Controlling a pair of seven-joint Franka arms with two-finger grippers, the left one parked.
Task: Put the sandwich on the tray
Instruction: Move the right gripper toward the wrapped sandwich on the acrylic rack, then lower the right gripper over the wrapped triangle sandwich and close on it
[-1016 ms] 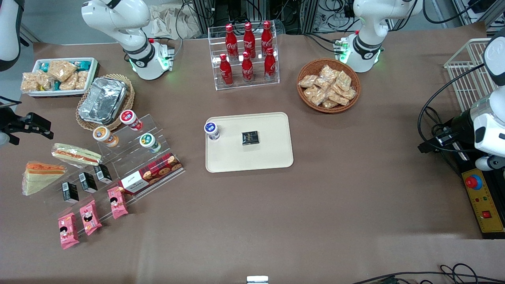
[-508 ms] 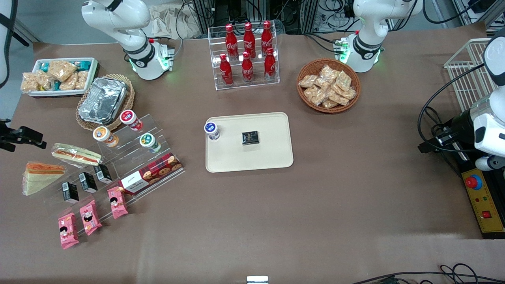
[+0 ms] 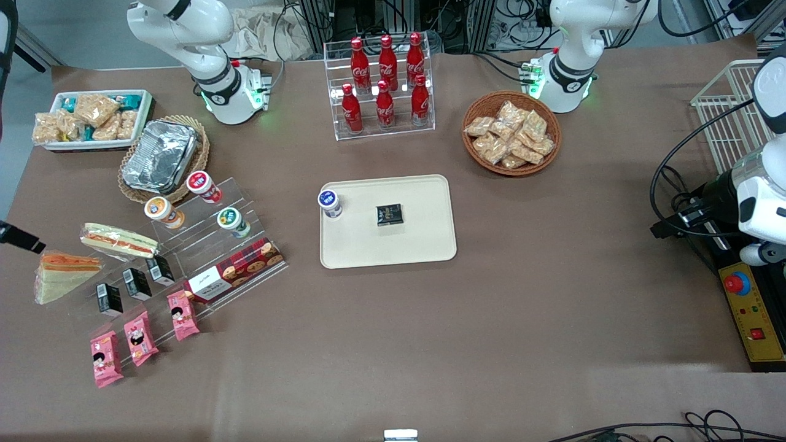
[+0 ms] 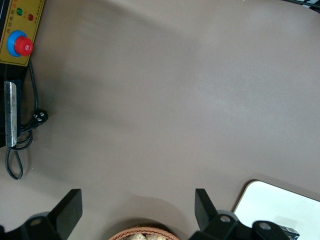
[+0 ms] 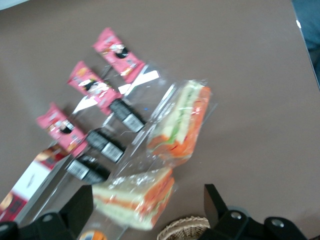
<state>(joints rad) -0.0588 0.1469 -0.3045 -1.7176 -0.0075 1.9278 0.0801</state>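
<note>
The clear-wrapped triangle sandwich with thick orange filling [image 3: 61, 274] [image 5: 180, 124] is seen on the clear stepped rack, well apart from the flat beige tray [image 3: 424, 245]. The black gripper [image 5: 150, 212] is held spread above it.

Pale sandwich [image 3: 61, 275] with orange-green filling; beige tray [image 3: 430, 239]; black gripper [image 5: 150, 210] above.

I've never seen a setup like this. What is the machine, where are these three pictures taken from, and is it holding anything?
Two white robot arms stand at a brown table. One picture looks down on the table from the front; the others come from cameras on the arms' wrists. The working arm's pincer hangs open and empty above the sandwich, a clear-wrapped wedge lying beside a flatter sandwich at the working arm's end. It belongs on the beige tray mid-table, which already carries a small cup and a dark packet.
</note>
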